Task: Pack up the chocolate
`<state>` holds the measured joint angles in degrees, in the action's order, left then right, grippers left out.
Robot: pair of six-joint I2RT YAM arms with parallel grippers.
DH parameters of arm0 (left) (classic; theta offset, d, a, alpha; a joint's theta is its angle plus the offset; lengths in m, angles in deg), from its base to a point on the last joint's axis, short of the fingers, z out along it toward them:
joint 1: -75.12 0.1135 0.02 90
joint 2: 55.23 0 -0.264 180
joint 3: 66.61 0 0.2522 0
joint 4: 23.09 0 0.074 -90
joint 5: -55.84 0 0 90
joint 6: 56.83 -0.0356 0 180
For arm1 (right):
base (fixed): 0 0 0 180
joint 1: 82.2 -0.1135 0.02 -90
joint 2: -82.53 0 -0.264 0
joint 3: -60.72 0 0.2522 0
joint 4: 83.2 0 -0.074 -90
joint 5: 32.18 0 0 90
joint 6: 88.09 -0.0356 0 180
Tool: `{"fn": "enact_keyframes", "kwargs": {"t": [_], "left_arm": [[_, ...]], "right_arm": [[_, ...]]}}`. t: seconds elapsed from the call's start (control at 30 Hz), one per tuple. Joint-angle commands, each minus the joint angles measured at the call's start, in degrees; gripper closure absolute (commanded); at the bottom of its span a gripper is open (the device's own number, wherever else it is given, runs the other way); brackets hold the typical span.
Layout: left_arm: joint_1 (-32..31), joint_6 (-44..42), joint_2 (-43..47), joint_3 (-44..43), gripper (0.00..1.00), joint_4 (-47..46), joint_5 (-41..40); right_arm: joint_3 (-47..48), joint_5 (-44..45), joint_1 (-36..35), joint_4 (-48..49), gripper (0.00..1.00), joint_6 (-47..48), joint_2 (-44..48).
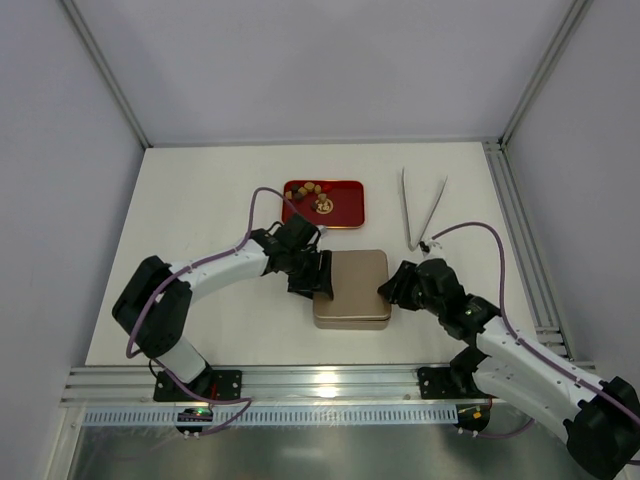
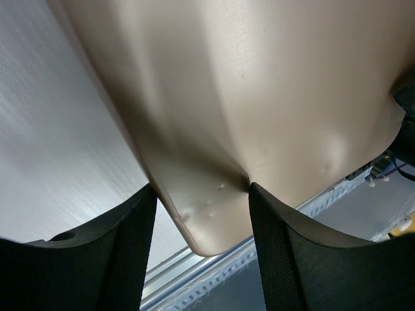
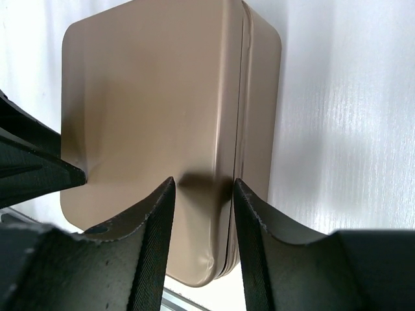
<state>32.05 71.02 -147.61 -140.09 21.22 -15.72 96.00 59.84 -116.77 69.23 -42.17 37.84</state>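
Note:
The chocolates [image 1: 310, 189] lie as small brown, tan and gold pieces on a red tray [image 1: 350, 216] at the back. A closed tan metal tin [image 1: 352, 288] sits in the middle, in front of the tray. My left gripper [image 1: 318, 275] is at the tin's left edge. In the left wrist view its fingers [image 2: 202, 188] straddle a corner of the tin [image 2: 259, 78] and touch it. My right gripper [image 1: 388, 290] is at the tin's right edge. In the right wrist view [image 3: 202, 181] one finger rests on the lid [image 3: 149, 97] and the other on the side seam.
Metal tongs [image 1: 420, 210] lie on the table at the back right. An aluminium rail [image 1: 320, 385] runs along the near edge. The left arm's fingers [image 3: 32, 168] show at the left of the right wrist view.

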Motion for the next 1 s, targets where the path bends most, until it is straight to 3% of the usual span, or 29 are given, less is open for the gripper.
{"fn": "enact_keyframes", "kwargs": {"t": [0.0,0.37,0.63,0.97], "left_arm": [[-0.61,-1.99,-1.14,-1.80,0.43,1.09,-2.00],[-1.49,-2.51,-1.75,-2.24,0.43,1.88,-3.23],[-2.54,-3.04,-1.75,-2.41,0.41,2.94,-4.72],[-4.48,-4.27,-3.68,-4.08,0.40,5.05,-4.99]], "right_arm": [[0.02,1.40,-1.64,0.09,0.57,-1.98,1.88],[-1.57,2.64,-2.87,-3.86,0.57,-3.21,5.57],[-2.89,3.25,-2.96,-7.29,0.45,-4.18,7.51],[-3.24,1.50,-3.31,-5.80,0.40,-4.97,6.02]]}}
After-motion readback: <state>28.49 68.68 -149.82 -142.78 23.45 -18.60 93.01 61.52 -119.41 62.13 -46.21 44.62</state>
